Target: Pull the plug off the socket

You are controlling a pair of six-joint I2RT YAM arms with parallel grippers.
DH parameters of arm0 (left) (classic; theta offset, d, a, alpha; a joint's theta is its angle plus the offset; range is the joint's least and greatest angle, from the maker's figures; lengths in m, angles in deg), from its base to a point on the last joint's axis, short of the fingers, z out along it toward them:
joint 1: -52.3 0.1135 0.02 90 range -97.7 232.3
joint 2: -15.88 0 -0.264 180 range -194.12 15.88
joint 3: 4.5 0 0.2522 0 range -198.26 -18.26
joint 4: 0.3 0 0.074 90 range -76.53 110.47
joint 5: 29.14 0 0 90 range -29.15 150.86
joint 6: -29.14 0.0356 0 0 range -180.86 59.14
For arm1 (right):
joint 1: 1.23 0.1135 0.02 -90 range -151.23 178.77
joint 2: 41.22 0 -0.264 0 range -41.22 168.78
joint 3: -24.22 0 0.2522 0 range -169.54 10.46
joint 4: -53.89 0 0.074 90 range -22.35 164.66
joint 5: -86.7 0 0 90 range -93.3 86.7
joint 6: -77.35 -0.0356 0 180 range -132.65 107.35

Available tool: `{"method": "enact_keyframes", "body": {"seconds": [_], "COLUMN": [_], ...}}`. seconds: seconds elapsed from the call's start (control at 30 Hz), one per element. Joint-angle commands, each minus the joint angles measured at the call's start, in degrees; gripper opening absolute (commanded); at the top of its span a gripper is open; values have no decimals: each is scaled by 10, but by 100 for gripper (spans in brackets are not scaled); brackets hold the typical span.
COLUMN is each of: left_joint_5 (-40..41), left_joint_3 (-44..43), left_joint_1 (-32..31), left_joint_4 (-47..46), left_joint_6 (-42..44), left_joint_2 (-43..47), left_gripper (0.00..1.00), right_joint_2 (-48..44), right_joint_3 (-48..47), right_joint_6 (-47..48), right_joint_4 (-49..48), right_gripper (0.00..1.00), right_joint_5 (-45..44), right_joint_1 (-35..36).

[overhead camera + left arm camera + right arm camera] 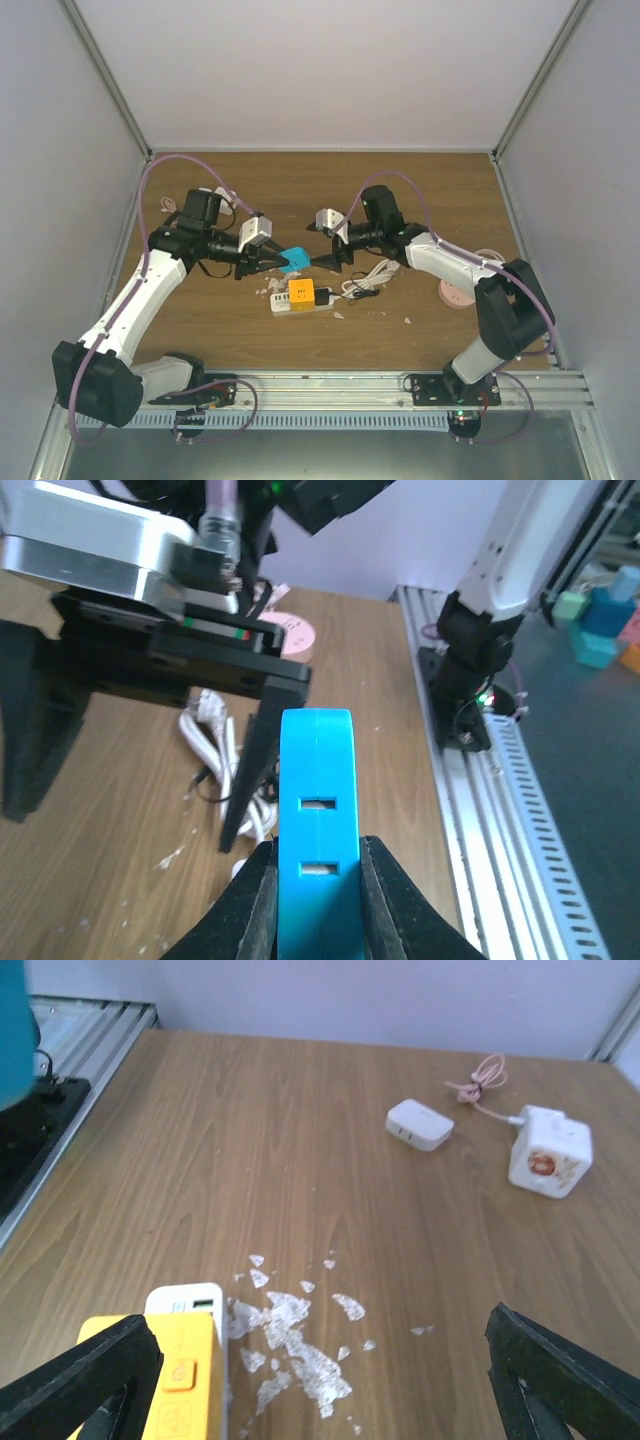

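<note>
Looking down from above, I saw my left pincer [283,263] clenched on a blue slotted piece [295,260], lifted off the table [420,200] over its middle. My right pincer [328,260] was released and faced it from just beside. Under them lay a white power strip [283,306] carrying a yellow cube [301,292] and a black plug [325,296]. A white cable [368,278] was coiled just beside it, and a pink roll [455,293] sat nearer the right edge. From my left wrist, my fingers [250,905] gripped the blue piece by both flat sides, its two slots facing the camera, and the right pincer's prongs stood wide apart beyond it, touching nothing. From my right wrist, my own prongs [85,1380] spread to the lower corners with nothing between them. The yellow cube and the strip's end lay below among white flakes [290,1335], with a white charger [420,1125] and a white cube adapter [550,1150] well apart toward the far left corner. I judged the blue piece to be the part to separate, though I could not tell whether it was plug or socket. To do it well, I reckoned the left should clamp firmly while the right closed squarely on the free end. The right should then draw straight along the slots' axis, without twisting, clear of the cable below.
</note>
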Motion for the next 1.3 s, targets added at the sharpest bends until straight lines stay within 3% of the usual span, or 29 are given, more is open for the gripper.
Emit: {"method": "enact_keyframes", "body": {"seconds": [0.0,0.57,0.87,1.1,1.27], "left_joint_5": [-92,-169,-177,-203,-233], "left_joint_3": [-18,0,15,3,-3], "left_joint_1": [8,86,91,92,94], "left_joint_4": [7,-60,-75,-39,-8], "left_joint_6": [-16,-102,-117,-83,-54], "left_joint_2": [6,-20,-17,-17,-22], "left_gripper": [0,0,0,0,0], "right_joint_2": [-6,-12,-4,-7,-7], "right_joint_3": [-21,-67,-81,-63,-50], "right_joint_6": [-49,-81,-108,-32,-29], "right_joint_4": [-45,-10,-19,1,-9], "right_gripper": [90,90,84,84,84], "right_joint_5": [17,96,52,9,-10], "right_joint_1": [-3,35,42,42,37]}}
